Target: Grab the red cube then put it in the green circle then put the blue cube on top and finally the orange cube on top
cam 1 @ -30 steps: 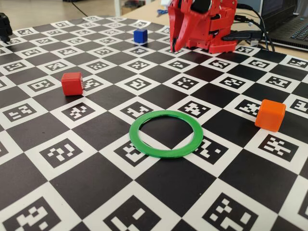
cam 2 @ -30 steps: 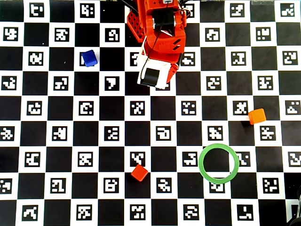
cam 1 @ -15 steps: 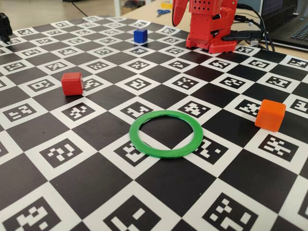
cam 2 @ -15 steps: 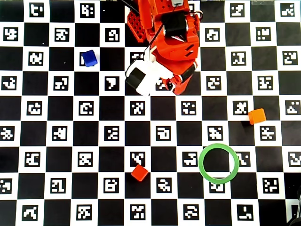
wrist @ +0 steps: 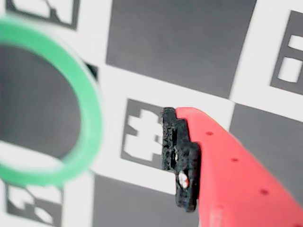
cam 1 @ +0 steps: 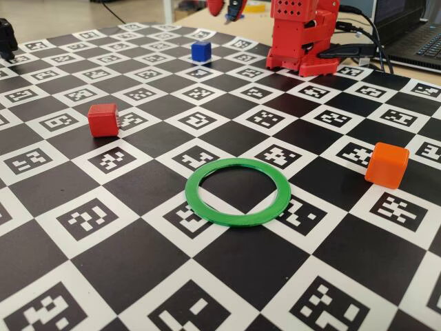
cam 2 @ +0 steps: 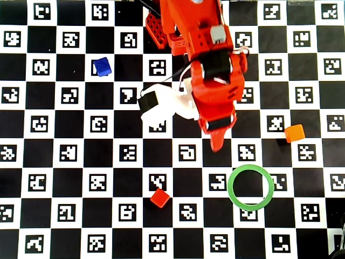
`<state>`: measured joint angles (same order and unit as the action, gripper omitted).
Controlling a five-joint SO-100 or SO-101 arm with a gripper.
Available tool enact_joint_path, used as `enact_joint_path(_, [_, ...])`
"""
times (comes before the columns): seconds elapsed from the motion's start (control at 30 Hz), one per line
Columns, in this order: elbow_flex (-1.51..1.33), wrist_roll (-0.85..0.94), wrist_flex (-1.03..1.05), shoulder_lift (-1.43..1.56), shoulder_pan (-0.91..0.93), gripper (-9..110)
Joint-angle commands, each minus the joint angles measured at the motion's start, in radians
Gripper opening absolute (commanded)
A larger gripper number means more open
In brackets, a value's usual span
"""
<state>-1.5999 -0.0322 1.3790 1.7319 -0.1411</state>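
The red cube (cam 1: pixel 103 119) sits on the checkered board at the left; it also shows in the overhead view (cam 2: pixel 159 198). The green circle (cam 1: pixel 200 203) lies flat and empty near the middle, seen from overhead at the lower right (cam 2: pixel 232 194) and blurred in the wrist view (wrist: pixel 90 109). The blue cube (cam 1: pixel 201 52) stands at the back (cam 2: pixel 102 67). The orange cube (cam 1: pixel 386 165) sits at the right (cam 2: pixel 295 133). My gripper (cam 2: pixel 218 141) hangs high over the board, above and left of the ring, empty. The wrist view shows one red finger (wrist: pixel 227 170) with nothing against its black pad.
The red arm base (cam 1: pixel 303 41) stands at the back of the board. Cables and a laptop (cam 1: pixel 413 34) lie behind it at the right. A white camera mount (cam 2: pixel 167 108) sticks out left of the wrist.
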Motion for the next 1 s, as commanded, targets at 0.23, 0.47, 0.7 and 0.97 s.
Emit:
enact_joint_path(0.23, [0.440,-0.225,0.066,-0.347,0.147,37])
enact_joint_path(0.47, [0.589,-0.360,0.074,-0.485,0.196,42])
enact_joint_path(0.7, [0.718,-0.433,0.067,-0.612,0.215,43])
enact_joint_path(0.97, [0.779,-0.457,0.055,-0.726,0.216,43])
